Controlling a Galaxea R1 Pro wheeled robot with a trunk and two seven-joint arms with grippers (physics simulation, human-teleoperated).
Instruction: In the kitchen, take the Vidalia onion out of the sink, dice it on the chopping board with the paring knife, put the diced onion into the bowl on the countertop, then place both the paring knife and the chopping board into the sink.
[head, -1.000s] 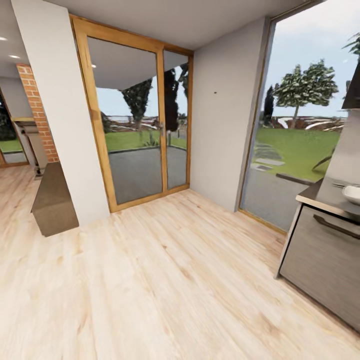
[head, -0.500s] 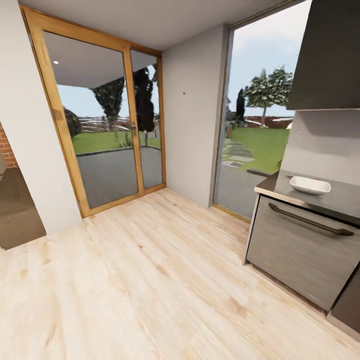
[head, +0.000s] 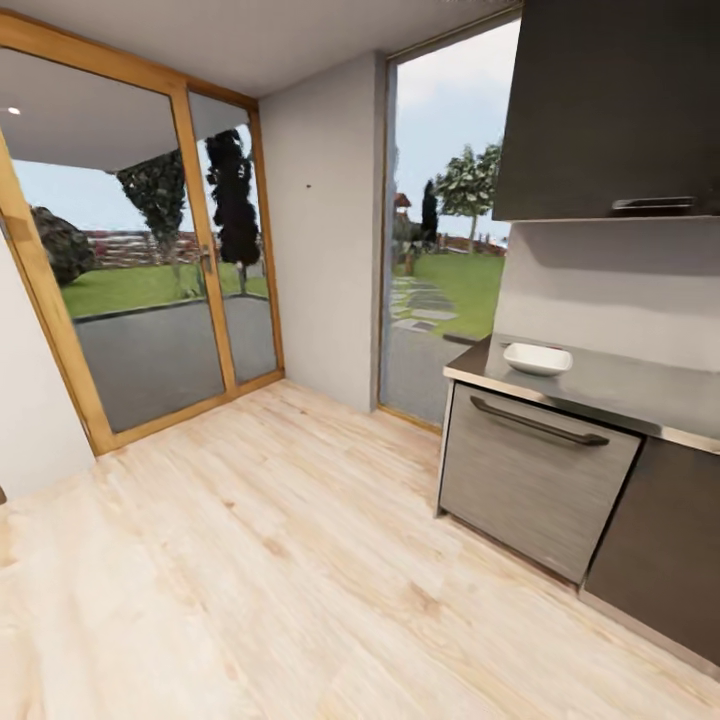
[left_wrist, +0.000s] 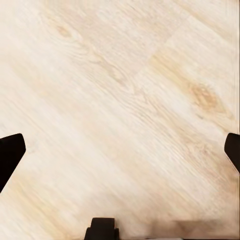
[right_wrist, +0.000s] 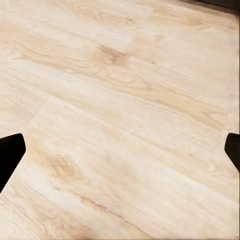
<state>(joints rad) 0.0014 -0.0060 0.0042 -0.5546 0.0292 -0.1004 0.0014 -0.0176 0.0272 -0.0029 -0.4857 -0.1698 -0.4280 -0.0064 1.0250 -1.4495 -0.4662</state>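
Both grippers hang spread wide and empty over pale wood floor: the left gripper (left_wrist: 120, 150) and right gripper (right_wrist: 120, 150) each show dark fingertips far apart at the frame edges, likely parked while the base travels. From the head view, the bowl (head: 537, 358) sits at about three o'clock, near the end of the grey countertop (head: 640, 392), its longer side running along the counter edge. Below it is a handle-fronted cabinet (head: 530, 478); a glazed wooden door (head: 150, 300) stands at ten o'clock.
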